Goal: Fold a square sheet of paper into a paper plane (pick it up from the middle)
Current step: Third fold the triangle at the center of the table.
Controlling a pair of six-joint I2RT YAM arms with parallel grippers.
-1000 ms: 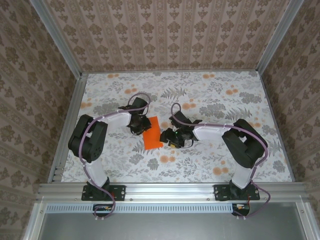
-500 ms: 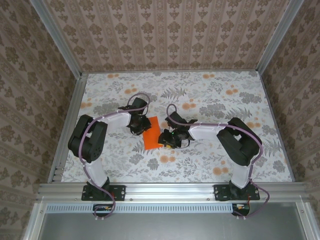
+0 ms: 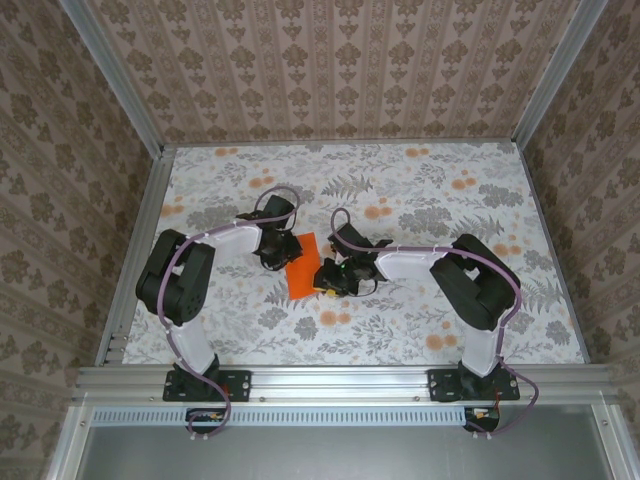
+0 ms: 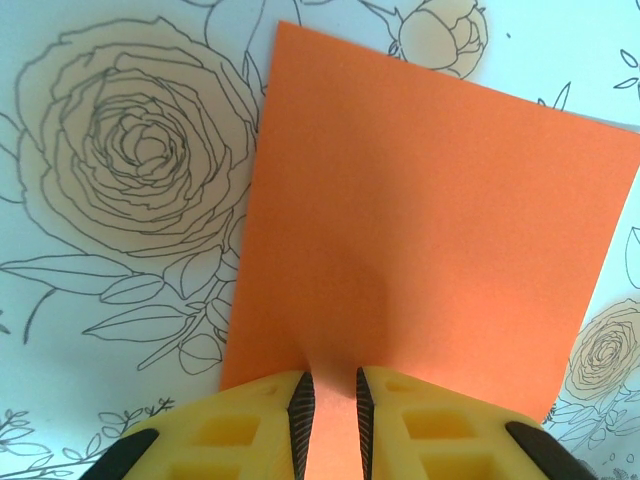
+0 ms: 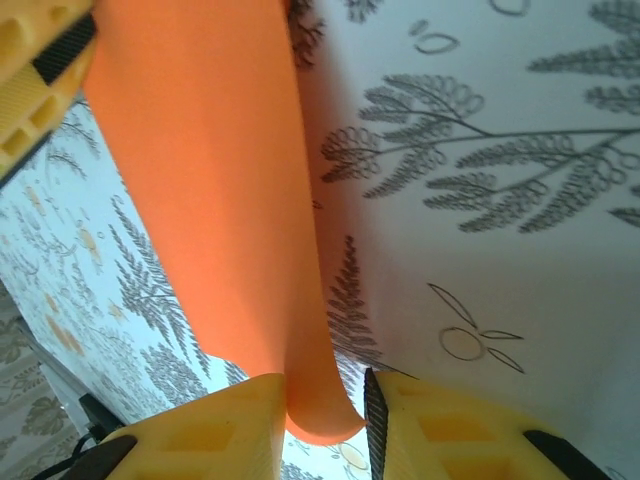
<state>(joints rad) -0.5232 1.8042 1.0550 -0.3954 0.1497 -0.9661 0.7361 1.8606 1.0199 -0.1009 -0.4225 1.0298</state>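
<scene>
**Asker:** Where the yellow jaws of the left gripper (image 4: 330, 388) come together, what sits between them?

**Describer:** They pinch the near edge of the square sheet of paper (image 4: 430, 230), bright plain orange. Only a narrow strip of paper shows in the slit between the black pads. From that wrist camera the sheet spreads away as a flat oblong over the printed roses of the floral tablecloth (image 4: 120, 150).

**Asker:** And the right gripper (image 5: 325, 388)?

**Describer:** Its jaws are drawn in on the opposite edge, which bulges between them as a rounded curl touching both sides. From there the paper rises off the cloth in a smooth arc, with a shadow on the fern print beneath it. At the far end of the arc, a yellow finger of the left gripper shows in the top left corner of that view.

**Asker:** Where is all this on the table?

**Describer:** From above, the sheet lies near the middle of the table, tilted, with the two grippers touching it from either side. Both arms bend inward from their bases at the near edge. Brown patterned walls (image 3: 330, 70) in a metal frame stand around the table.
</scene>
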